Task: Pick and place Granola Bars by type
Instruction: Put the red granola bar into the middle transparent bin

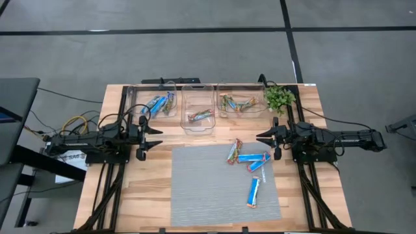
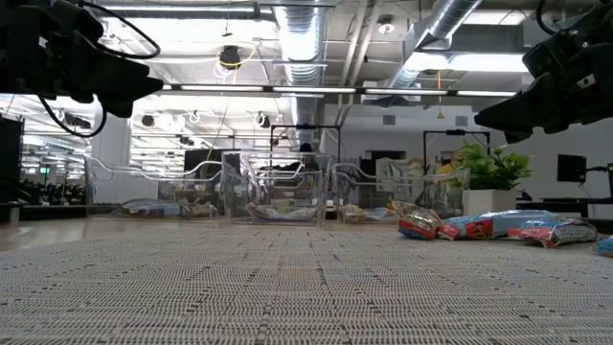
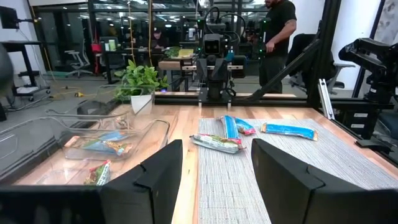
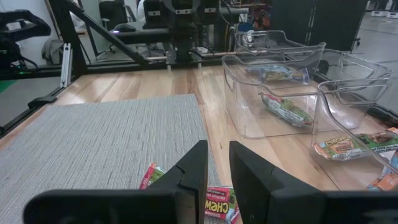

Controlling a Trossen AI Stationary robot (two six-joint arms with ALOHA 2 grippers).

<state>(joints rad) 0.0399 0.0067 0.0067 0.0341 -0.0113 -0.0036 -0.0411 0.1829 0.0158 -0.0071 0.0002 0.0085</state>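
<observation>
We see the left gripper (image 1: 151, 138) hanging above bare wood just off the left edge of the grey mat (image 1: 208, 188), its fingers (image 3: 155, 180) spread apart with nothing between them. The loose Granola Bars lie well across the mat from it, toward the other arm. The right gripper (image 1: 265, 142) hangs at the mat's right edge, its fingers (image 4: 193, 171) parted by a narrow gap and holding nothing. Right next to its fingertips lies the nearest bar, the multicoloured bar (image 1: 233, 151), which shows in the right wrist view just below and ahead of the fingers (image 4: 219, 202). A blue-and-white bar (image 1: 250, 156) and a blue bar with red ends (image 1: 259, 161) lie close beside this gripper too, on the mat. Another blue bar (image 1: 253, 192) lies farther from it, toward the table's front edge.

Beyond both grippers, along the far side of the table, we see three clear bins. The left bin (image 1: 140, 95), nearest the left gripper, holds blue bars; the middle bin (image 1: 188, 97) holds one bar; the right bin (image 1: 224, 88), nearest the right gripper, holds multicoloured bars. A small potted plant (image 1: 279, 97) stands beside the right bin.
</observation>
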